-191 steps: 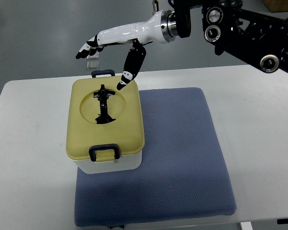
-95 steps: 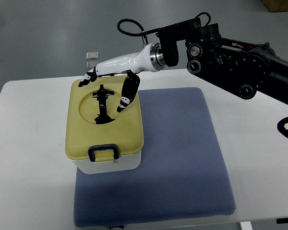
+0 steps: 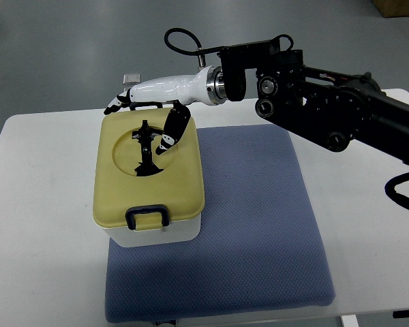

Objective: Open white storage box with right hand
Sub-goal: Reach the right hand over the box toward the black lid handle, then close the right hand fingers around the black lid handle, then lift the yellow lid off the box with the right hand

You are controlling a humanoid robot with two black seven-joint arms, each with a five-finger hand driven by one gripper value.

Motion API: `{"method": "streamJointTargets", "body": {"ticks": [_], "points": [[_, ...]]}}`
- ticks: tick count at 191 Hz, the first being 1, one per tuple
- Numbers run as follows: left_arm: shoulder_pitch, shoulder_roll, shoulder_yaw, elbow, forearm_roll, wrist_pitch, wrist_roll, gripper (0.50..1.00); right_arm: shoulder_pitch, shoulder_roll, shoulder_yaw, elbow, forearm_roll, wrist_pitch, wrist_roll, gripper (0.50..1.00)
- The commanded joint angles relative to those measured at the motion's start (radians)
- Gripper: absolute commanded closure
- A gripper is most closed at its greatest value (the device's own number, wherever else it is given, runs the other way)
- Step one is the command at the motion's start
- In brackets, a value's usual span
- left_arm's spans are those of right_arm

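A white storage box (image 3: 162,235) with a closed yellow lid (image 3: 179,179) stands on the left part of a blue mat (image 3: 259,225). The lid has a black handle (image 3: 146,150) in a round recess and a dark latch (image 3: 147,216) at its near edge. My right hand (image 3: 140,116) reaches in from the right over the far part of the lid. Its fingers (image 3: 116,105) are spread past the far rim. Its thumb (image 3: 169,131) points down beside the handle. It holds nothing.
The mat lies on a white table (image 3: 41,204). My black right arm (image 3: 327,109) crosses above the table's far right. A small clear object (image 3: 130,78) lies on the floor beyond the table.
My right hand has come down and moved left, from above the box's far edge to low over the lid. The thumb now hangs beside the handle. The lid stays closed.
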Motion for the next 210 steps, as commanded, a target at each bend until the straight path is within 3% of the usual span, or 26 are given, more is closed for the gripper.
{"method": "streamJointTargets", "body": {"ticks": [1,19,28,46,84,159,210], "points": [[0.000,0.000,0.000,0.000,0.001,0.000,0.000,0.500,-0.001,0.000,-0.004,0.000,0.000,-0.010,0.000,0.601],[0.000,0.000,0.000,0.000,0.001,0.000,0.000,0.500,-0.001,0.001,-0.004,0.000,0.000,-0.011,0.001,0.646],[0.000,0.000,0.000,0.000,0.001,0.000,0.000,0.500,-0.002,0.001,-0.004,0.000,0.000,-0.013,0.003,0.703],[0.000,0.000,0.000,0.000,-0.001,0.000,0.000,0.500,-0.002,0.001,-0.004,0.000,0.000,-0.013,0.004,0.765],[0.000,0.000,0.000,0.000,-0.001,0.000,0.000,0.500,0.001,0.004,-0.003,0.002,0.001,-0.013,0.003,1.000],[0.000,0.000,0.000,-0.001,0.001,0.000,0.000,0.500,0.053,-0.005,0.017,0.011,0.018,-0.013,-0.014,1.000],[0.000,0.000,0.000,0.000,-0.001,0.000,0.000,0.500,0.117,-0.082,0.197,0.032,0.029,0.164,-0.009,1.000]]}}
